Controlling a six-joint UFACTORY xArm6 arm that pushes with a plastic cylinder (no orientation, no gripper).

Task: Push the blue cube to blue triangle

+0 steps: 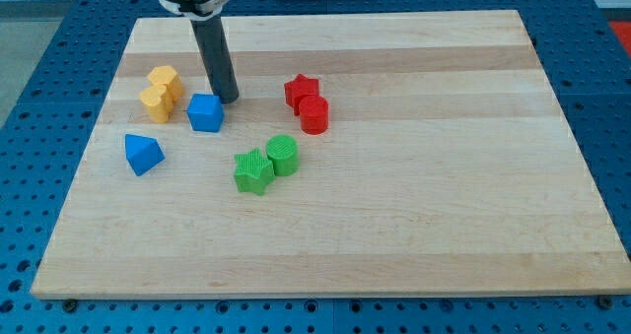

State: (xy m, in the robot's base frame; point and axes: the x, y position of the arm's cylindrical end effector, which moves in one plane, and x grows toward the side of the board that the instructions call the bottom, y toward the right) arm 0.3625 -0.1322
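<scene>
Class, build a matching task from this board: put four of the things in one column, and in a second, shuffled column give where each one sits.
Column one:
1. blue cube
2. blue triangle
3. red pair
4. my tip

Column two:
A. farthest toward the view's left and bottom of the four
B. just up and right of the blue cube
C. right of the yellow pair
D. farthest toward the view's right of the four

Pairs: 1-C, 2-A, 3-D, 4-B
</scene>
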